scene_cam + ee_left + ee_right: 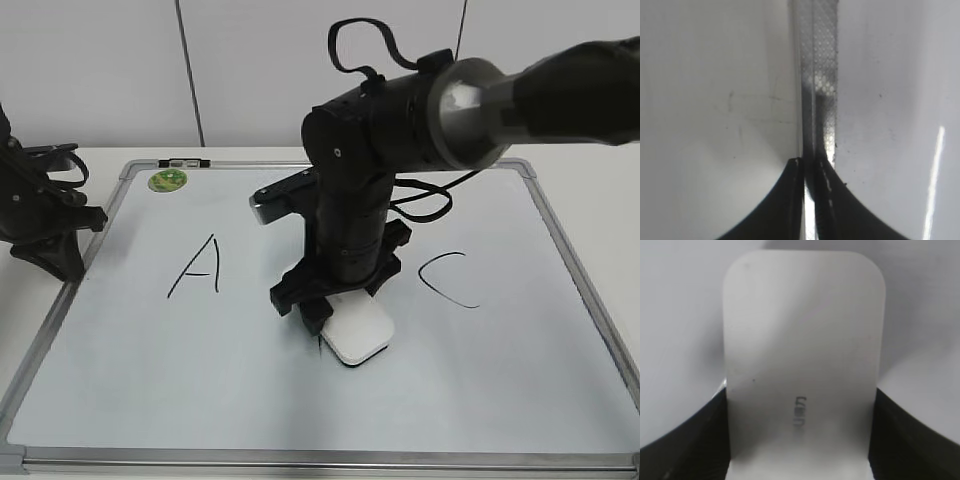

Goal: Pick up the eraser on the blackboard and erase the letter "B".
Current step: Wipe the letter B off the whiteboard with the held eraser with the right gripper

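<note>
The white eraser (358,332) lies flat on the blackboard (200,370), between the black "A" (198,268) and the black "C" (448,280). My right gripper (330,300) reaches down from above and is shut on the eraser's far end. In the right wrist view the eraser (800,340) fills the space between the two black fingers of the right gripper (799,402), its grey lettering facing up. The letter "B" hardly shows; my right arm and the eraser cover the spot between "A" and "C". My left gripper (60,255) is shut and empty at the board's left edge.
A green round sticker (167,180) sits at the board's top left corner. In the left wrist view the shut left gripper (812,165) hangs over the board's silver frame (820,75). The board lies on a white table (590,180).
</note>
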You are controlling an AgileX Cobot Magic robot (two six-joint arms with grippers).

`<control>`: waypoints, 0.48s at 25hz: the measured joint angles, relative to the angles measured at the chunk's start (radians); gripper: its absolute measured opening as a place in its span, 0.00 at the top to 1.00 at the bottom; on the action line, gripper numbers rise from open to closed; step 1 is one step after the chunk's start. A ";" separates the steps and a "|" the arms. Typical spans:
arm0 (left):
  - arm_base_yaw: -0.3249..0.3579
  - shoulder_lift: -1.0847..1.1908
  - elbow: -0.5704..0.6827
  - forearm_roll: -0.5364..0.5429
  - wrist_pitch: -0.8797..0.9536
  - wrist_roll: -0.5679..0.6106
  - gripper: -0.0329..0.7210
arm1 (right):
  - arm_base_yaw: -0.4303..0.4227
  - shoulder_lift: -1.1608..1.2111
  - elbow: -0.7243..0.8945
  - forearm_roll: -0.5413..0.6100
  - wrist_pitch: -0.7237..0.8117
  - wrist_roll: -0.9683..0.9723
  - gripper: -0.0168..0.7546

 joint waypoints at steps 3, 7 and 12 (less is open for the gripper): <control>0.000 0.000 0.000 0.000 0.000 0.000 0.93 | -0.009 0.000 0.000 0.003 0.002 0.002 0.27; 0.000 0.000 0.000 0.000 0.000 0.000 0.93 | -0.009 0.000 0.000 0.041 0.003 -0.012 0.27; 0.000 0.000 0.000 0.000 0.000 0.000 0.93 | -0.009 0.014 -0.001 0.067 0.007 -0.024 0.27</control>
